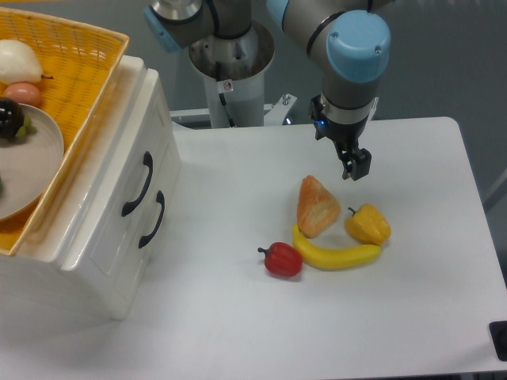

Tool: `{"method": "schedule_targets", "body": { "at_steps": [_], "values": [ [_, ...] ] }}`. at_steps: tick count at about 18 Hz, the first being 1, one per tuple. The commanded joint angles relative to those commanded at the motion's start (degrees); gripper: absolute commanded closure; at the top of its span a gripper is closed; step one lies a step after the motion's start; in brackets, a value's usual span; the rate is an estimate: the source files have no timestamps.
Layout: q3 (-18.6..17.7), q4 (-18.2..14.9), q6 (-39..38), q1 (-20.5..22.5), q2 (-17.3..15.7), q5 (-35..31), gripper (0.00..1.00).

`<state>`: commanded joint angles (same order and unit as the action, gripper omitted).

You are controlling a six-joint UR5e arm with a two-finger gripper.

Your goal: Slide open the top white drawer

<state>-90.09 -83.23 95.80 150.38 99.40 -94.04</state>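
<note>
The white cabinet stands at the left of the table. Its top white drawer is shut flush, with a curved black handle on its front. The lower white drawer, with an identical handle, is shut too. My gripper hangs above the table right of centre, far from the cabinet, over the fruit. Its fingers hold nothing; I cannot tell whether they are open or fully shut.
A yellow woven basket sits on the cabinet with a plate and fruit. On the table lie a croissant, a yellow pepper, a banana and a red pepper. The arm base stands behind.
</note>
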Motion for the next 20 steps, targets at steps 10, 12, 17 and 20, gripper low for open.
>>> {"method": "schedule_targets", "body": {
  "at_steps": [10, 12, 17, 20],
  "values": [
    [-1.1, 0.2, -2.7, -1.8, 0.0, 0.5, 0.0],
    [-2.0, 0.4, -4.9, -2.0, -0.1, 0.5, 0.0],
    [-2.6, 0.3, -6.3, -3.5, -0.2, 0.7, 0.0],
    [-2.3, 0.4, -8.1, -3.5, -0.3, 1.6, 0.0]
  ]
}}
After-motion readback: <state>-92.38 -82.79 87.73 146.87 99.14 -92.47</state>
